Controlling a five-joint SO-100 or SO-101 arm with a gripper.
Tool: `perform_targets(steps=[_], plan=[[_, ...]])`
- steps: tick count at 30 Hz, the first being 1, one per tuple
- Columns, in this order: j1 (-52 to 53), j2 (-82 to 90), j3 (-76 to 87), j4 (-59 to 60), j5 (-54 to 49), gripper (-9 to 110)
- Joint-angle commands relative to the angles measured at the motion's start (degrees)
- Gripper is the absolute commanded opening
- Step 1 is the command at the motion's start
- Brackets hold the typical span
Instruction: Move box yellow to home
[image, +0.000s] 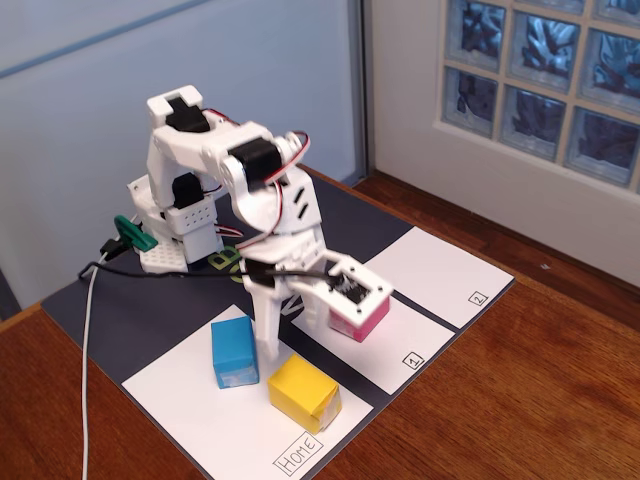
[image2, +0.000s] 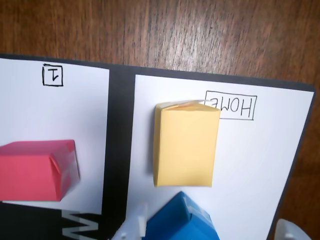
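table (image: 560, 380): we see brown wood grain around the mat in both views
mat (image: 130, 310): dark sheet on the table, carrying three white papers and the arm's base
arm (image: 215, 165): white, folded forward and down over the papers, with black motors and a white cable trailing off to the left in the fixed view
home (image: 190, 410): the largest white paper, at the mat's near edge in the fixed view, with a boxed "Home" label at its near corner
sheet 1 (image: 400, 330): smaller white paper beside home, a strip of dark mat between them
sheet 2 (image: 440, 270): white paper beyond sheet 1
yellow box (image: 304, 392): we find it resting on home, just beside the label and near the blue box; in the wrist view (image2: 185, 144) one top corner touches the label's frame
blue box (image: 234, 352): on home, apart from the yellow one
pink box (image: 358, 316): on sheet 1, partly under the arm's head
gripper (image: 268, 345): white tip low between the blue and yellow boxes; its jaws stand part open; nothing is seen in it
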Motion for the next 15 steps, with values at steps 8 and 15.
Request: perform_targets(steps=[8,15], plan=[[-1.67,11.25,0.79,2.64,-0.88,30],[-1.93,18.72,6.77,2.72,-1.67,23]])
